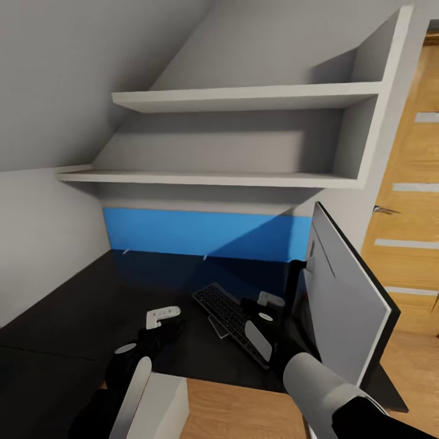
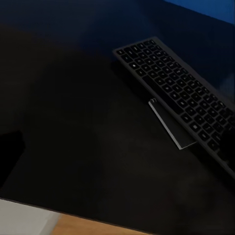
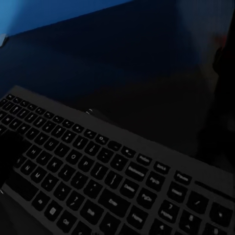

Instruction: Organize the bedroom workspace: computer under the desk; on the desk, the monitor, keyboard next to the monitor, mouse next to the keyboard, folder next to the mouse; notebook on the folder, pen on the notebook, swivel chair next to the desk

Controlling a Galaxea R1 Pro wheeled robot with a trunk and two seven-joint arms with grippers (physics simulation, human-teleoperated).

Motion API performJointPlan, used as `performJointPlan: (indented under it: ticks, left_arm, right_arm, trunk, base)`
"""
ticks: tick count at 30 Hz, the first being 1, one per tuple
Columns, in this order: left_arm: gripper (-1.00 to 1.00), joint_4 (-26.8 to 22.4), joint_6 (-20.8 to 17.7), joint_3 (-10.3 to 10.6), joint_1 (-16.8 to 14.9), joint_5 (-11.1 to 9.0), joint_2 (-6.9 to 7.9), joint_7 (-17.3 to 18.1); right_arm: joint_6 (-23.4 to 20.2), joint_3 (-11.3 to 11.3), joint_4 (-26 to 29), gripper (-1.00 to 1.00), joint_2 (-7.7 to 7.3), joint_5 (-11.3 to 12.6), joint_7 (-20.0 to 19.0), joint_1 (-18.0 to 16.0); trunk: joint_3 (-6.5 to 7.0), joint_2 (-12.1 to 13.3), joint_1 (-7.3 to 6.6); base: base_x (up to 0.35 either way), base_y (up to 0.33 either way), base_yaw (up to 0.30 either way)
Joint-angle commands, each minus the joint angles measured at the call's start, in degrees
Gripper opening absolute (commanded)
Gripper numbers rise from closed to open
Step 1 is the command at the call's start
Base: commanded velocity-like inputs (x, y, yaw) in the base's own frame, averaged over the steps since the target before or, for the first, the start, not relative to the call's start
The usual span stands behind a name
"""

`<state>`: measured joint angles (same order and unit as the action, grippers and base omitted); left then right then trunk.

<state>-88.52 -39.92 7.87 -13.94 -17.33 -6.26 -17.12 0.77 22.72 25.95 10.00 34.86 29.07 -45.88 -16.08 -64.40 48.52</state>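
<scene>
Keyboard (image 1: 231,323) sits angled on the desk (image 1: 79,311) right beside the monitor (image 1: 344,305), probably just placed. Right gripper (image 1: 263,305) hovers over it, left gripper (image 1: 161,317) nearby; can't tell finger state.

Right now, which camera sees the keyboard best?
The left wrist view: the keyboard shows at nearly its full length on the black desk. The right wrist view is closer, so the keys look big but the ends are cut off. In the head view it is small.
</scene>
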Motion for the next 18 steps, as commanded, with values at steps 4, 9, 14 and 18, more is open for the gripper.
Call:
performJointPlan:
  ticks: [4, 9, 14, 18]
  left_arm:
    - [1.0, -0.1, -0.2, 0.0, 0.0, -0.6, 0.02, -0.5]
    - [1.0, -0.1, -0.2, 0.1, 0.0, -0.6, -0.04, -0.5]
    - [1.0, -0.1, -0.2, 0.1, 0.0, -0.6, -0.07, -0.5]
    - [1.0, -0.1, -0.2, 0.1, 0.0, -0.6, -0.07, -0.5]
  right_arm:
    - [0.1, 0.3, 0.0, 1.0, 0.0, 0.4, 0.4, -0.1]
    - [0.1, 0.4, 0.0, 1.0, 0.0, 0.4, 0.4, -0.1]
    - [0.1, 0.4, 0.0, 1.0, 0.0, 0.4, 0.4, -0.1]
    - [0.1, 0.5, 0.0, 1.0, 0.0, 0.4, 0.4, -0.1]
  trunk:
    - [-0.08, -0.1, 0.01]
    - [-0.08, -0.1, 0.01]
    - [-0.08, -0.1, 0.01]
    - [-0.08, -0.1, 0.01]
  base:
    - [0.06, 0.289, -0.264]
    - [0.05, 0.141, -0.266]
    - [0.009, 0.025, -0.266]
    - [0.001, 0.003, -0.229]
